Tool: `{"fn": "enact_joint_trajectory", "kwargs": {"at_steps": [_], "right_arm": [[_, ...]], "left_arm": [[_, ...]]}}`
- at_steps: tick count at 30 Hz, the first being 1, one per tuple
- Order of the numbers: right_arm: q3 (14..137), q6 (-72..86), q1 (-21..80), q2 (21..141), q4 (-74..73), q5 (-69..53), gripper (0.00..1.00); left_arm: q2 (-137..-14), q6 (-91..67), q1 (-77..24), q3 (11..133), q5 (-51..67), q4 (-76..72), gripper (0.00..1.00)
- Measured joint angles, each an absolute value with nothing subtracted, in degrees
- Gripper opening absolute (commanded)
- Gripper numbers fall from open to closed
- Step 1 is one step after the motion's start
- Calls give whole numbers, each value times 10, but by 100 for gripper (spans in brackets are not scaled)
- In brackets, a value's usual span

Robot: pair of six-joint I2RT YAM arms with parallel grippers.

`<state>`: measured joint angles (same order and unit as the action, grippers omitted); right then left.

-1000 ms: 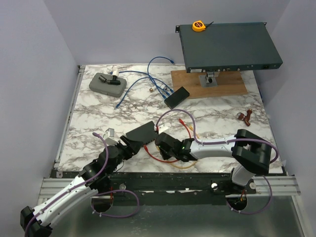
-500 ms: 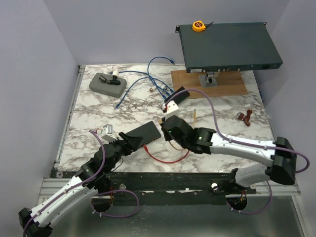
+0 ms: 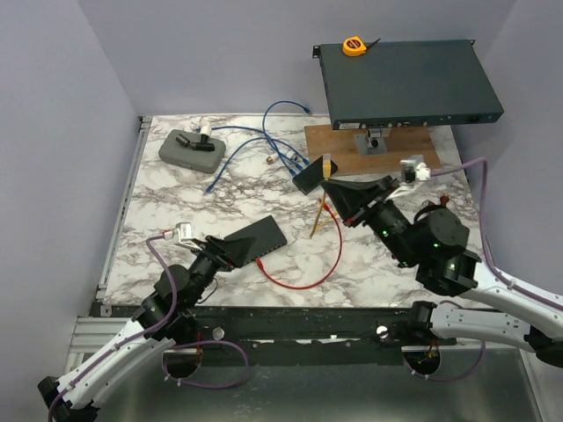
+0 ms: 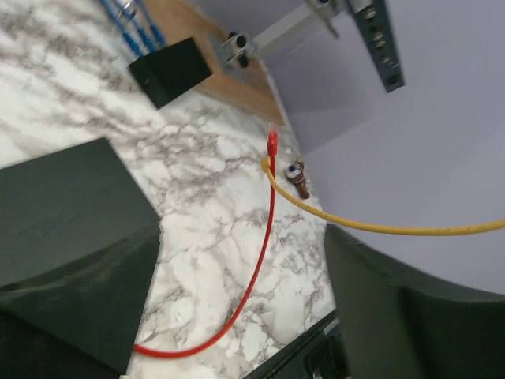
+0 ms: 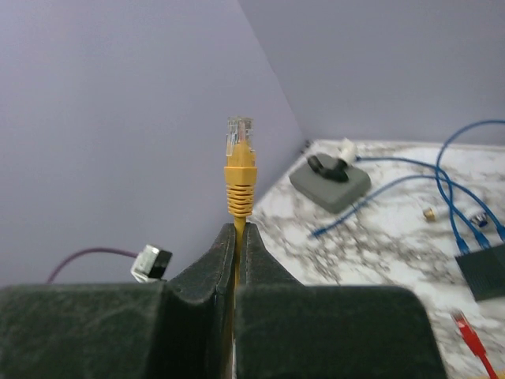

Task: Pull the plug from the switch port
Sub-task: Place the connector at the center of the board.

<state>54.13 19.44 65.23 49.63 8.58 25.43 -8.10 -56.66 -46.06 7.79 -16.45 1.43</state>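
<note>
Marble table [image 3: 176, 202]: plug [image 5: 239, 154] out of the black switch [image 3: 255, 239].
The switch lies flat at the left gripper [image 3: 227, 252], whose jaws stand apart. The right gripper [image 5: 235, 237], raised over mid-table, is clamped on the yellow cable just under the plug, well apart from the switch.

Table top [image 3: 176, 202] marble-look, smooth, slight sheen. Far board [image 3: 413, 151] bare wood, matt. Rack unit [image 3: 405, 75] dark painted metal, matt. Yellow plug [image 5: 240, 133] clear plastic, ribbed rubbery boot. Right gripper [image 5: 236, 230] matt black plastic, faintly grainy. Red cable [image 4: 272, 205] smooth jacket.
</note>
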Motion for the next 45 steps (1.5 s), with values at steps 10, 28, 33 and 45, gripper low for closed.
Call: {"fn": "enact_joint_trajectory", "kwargs": {"at_steps": [10,28,33,45], "right_arm": [[561,241,652,449,137,201,1],[335,434,383,533,159,-3,1],[307,532,337,597,254,-149,1],[400,746,337,686,585,-329,1]], "left_arm": [[-6,-485,-459,74,-164,-133,99],[-80,-459,-459,92,-98,-152,98],[-62,-458,-459,92,-76,-149,98],[-152,-434,-459,97,42,-227,95]]}}
